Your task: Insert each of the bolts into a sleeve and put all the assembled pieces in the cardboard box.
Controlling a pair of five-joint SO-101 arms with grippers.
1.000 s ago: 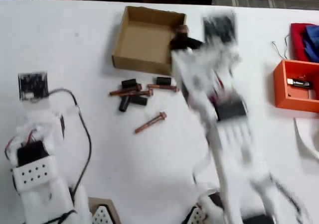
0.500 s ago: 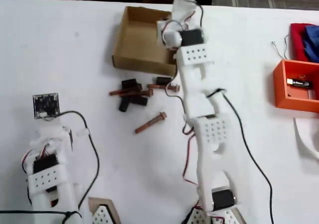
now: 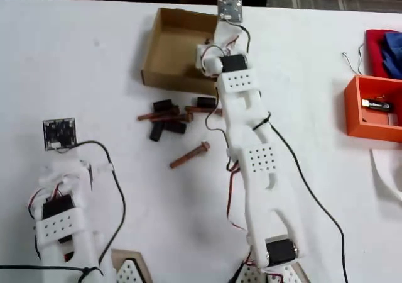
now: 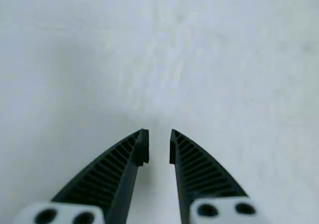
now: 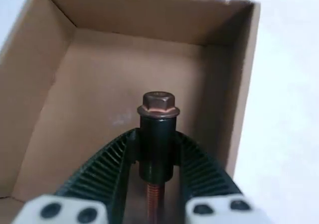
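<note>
White surface (image 3: 94,63), two arms at its near edge. Right claw (image 5: 155,137) clamped on a black sleeve (image 5: 156,157) with a copper bolt (image 5: 158,104) through it, held above the cardboard box (image 5: 55,84) floor. Loose bolts and sleeves (image 3: 168,118) outside the box, nearer the arms' bases than that claw. Left claw (image 4: 158,145) narrowly parted, holding nothing, over bare surface.

No legible text, labels or numbers anywhere

wht table (image 3: 75,56), cardbd box (image 3: 179,82), bolts (image 3: 189,155), sleeves (image 3: 162,105)
</note>
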